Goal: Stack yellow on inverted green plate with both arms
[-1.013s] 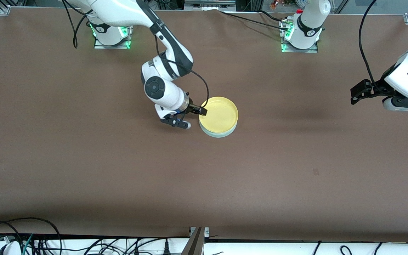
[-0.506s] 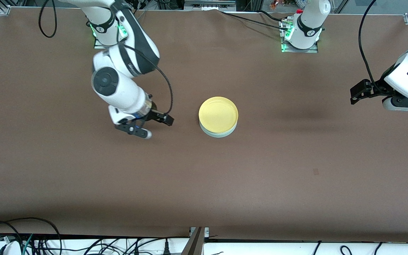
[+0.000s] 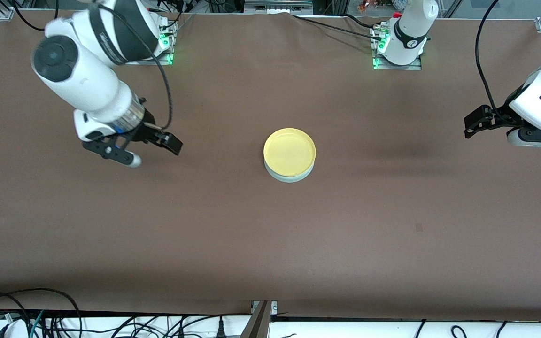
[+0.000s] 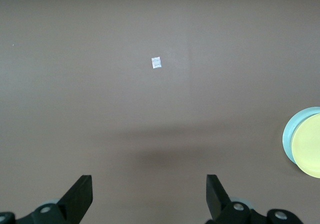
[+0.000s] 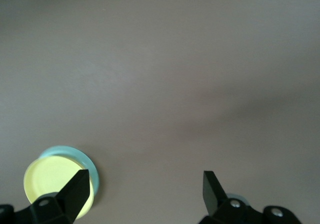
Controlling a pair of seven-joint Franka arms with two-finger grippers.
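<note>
The yellow plate (image 3: 289,149) lies right way up on the pale green plate (image 3: 291,178), near the middle of the brown table; only the green plate's rim shows under it. My right gripper (image 3: 171,143) is open and empty, up over bare table toward the right arm's end, well apart from the stack. In the right wrist view its gripper (image 5: 146,186) is open, with the yellow plate (image 5: 50,181) and green rim (image 5: 75,151) beside one finger. My left gripper (image 3: 472,126) is open and empty, waiting over the left arm's end. In the left wrist view its gripper (image 4: 149,196) is open, and the yellow plate (image 4: 310,146) with the green rim (image 4: 287,136) shows at the frame's edge.
The two arm bases (image 3: 397,47) stand along the table edge farthest from the front camera. Cables (image 3: 40,319) hang below the nearest edge. A small pale mark (image 4: 156,62) is on the cloth under the left gripper.
My right gripper has let go of the yellow plate's rim and drawn back toward the right arm's end, rising. The stack has stayed put. The left arm has not moved.
</note>
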